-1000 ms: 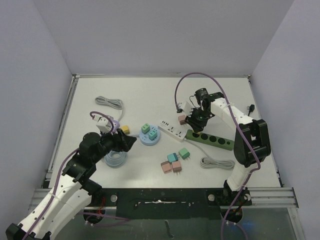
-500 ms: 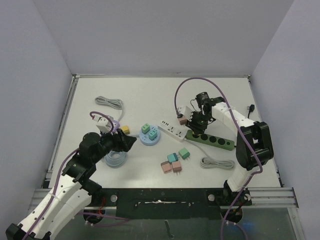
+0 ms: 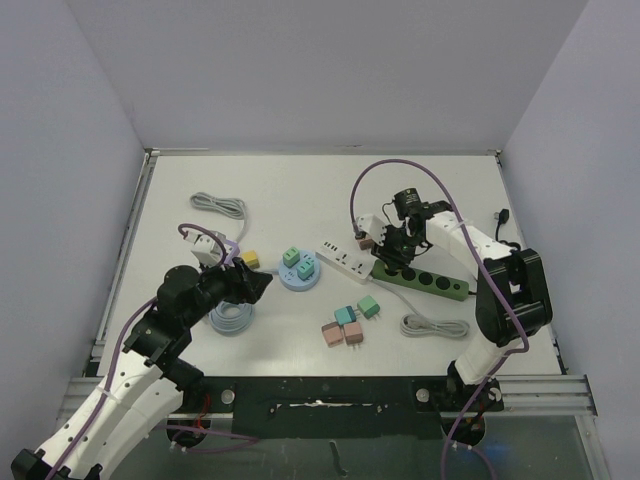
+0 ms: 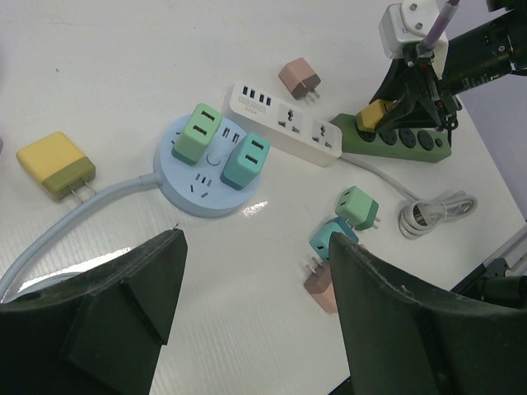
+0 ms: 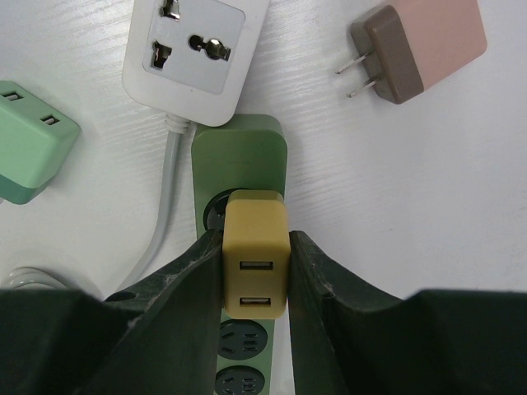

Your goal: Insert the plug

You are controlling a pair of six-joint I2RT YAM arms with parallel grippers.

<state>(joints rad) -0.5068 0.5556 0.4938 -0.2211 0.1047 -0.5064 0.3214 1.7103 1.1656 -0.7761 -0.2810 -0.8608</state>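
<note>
A yellow plug with two USB ports sits clamped between the fingers of my right gripper. It stands upright over the first round socket at the end of the green power strip; whether its prongs are in the socket is hidden. In the top view the right gripper is at the left end of the green power strip. My left gripper hovers open and holds nothing, left of the round blue hub. In the left wrist view the left gripper frames bare table, with the yellow plug far off.
A white power strip lies just left of the green one, with a pink plug behind it. A round blue hub carries two greenish plugs. Several loose plugs and a coiled cable lie nearer. Another yellow plug lies by the hub.
My right gripper has shifted slightly down toward the strip's end socket, carrying the yellow plug. The left arm has not moved.
</note>
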